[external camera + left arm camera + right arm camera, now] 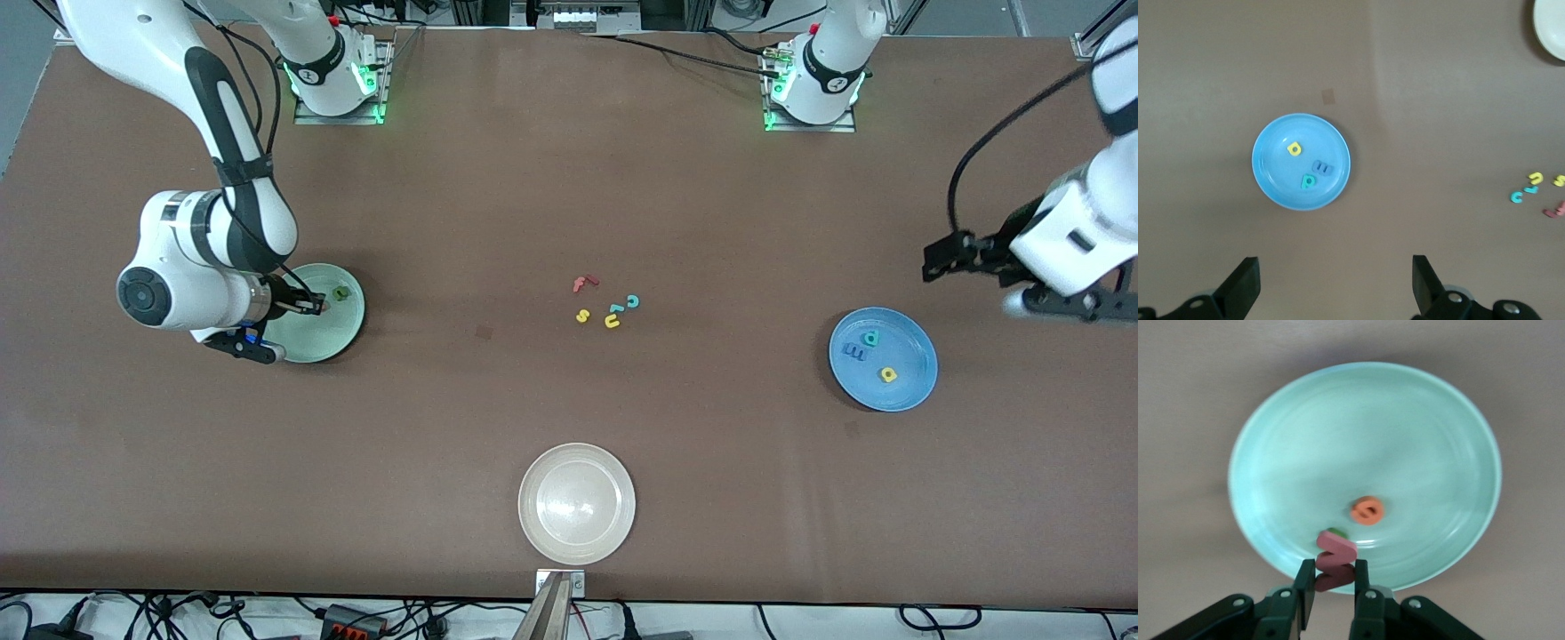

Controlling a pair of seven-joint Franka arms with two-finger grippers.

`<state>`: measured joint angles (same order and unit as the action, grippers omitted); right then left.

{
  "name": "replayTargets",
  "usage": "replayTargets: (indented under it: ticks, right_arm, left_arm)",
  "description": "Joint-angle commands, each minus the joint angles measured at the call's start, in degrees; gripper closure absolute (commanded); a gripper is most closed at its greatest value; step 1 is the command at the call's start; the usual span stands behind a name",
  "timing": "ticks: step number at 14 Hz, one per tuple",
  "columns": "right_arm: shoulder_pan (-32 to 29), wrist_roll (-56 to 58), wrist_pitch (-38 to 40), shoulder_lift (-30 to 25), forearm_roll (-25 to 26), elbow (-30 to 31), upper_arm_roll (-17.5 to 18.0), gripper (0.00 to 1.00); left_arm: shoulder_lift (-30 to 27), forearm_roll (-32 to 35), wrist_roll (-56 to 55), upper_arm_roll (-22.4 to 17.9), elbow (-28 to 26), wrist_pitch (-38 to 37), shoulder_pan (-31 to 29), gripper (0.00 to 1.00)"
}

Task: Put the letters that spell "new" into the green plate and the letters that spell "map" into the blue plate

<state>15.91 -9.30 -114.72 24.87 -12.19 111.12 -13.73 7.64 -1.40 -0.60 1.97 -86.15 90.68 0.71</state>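
- We note a brown table top (498, 178), matte, evenly lit
- We see black cables (160, 613) lying along its near edge on a pale floor

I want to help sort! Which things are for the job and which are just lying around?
For the job: green plate with orange "e"; red-pink "w" in the right gripper; blue plate with three letters.

Lying about: whitish plate, middle letters.

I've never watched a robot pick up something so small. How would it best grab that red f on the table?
The red f lies flat among the loose letters mid-table, so probably straight down from above, fingers pinching across its long stem, the straightest, narrowest part. It has another red letter right beside it; the yellow s lies nearer the camera, apart from it.
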Motion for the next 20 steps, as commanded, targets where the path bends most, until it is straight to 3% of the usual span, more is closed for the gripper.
replayTargets:
  ticks: [1, 4, 8, 9, 10, 11, 15, 17, 20]
  right_arm:
    - [-0.8, 7.7, -0.8, 2.5, 0.8, 0.2, -2.0, 1.00]
    - [-1.7, 11.3, -4.5, 4.3, 4.3, 0.2, -2.0, 1.00]
    - [-1.7, 11.6, -7.0, 5.8, 5.3, 0.3, -1.9, 0.99]
    - [-1.7, 11.6, -7.4, 6.2, 5.3, 0.3, -1.9, 0.94]
    - [-1.6, 11.5, -7.2, 6.2, 5.2, 0.1, -1.9, 0.54]
    - [-1.6, 11.5, -6.8, 5.7, 5.2, 0.1, -2.0, 0.01]
    - [-2.1, 11.3, -5.9, -0.9, 5.0, -1.0, -2.1, 0.00]
    - [-1.9, 10.8, -1.3, -3.8, 4.9, -3.4, -2.1, 0.00]
    - [-2.4, 11.7, 11.6, -5.2, 4.9, -14.8, -2.1, 0.00]
  left_arm:
    - [-6.7, -1.6, -0.1, -2.9, -8.1, 1.1, 2.1, 0.00]
    - [-11.9, -1.2, 0.2, -3.1, -15.0, 8.6, 1.5, 0.00]
    - [-11.2, 2.5, 1.2, -2.3, -12.7, 4.3, 1.2, 0.00]
    - [-11.2, 2.4, 1.5, -2.3, -12.6, 3.5, 1.2, 0.00]
    - [-11.2, 2.4, 1.6, -2.3, -12.4, 3.5, 1.3, 0.00]
    - [-11.2, 2.4, 1.9, -2.3, -12.1, 3.0, 1.3, 0.00]
    - [-11.2, 2.4, 3.5, -2.3, -11.8, 1.9, 1.7, 0.00]
    - [-11.2, 2.3, 3.0, -1.7, -11.8, 1.4, 1.9, 0.00]
    - [-11.2, 2.4, 2.9, -1.2, -11.3, 1.3, 1.9, 0.00]
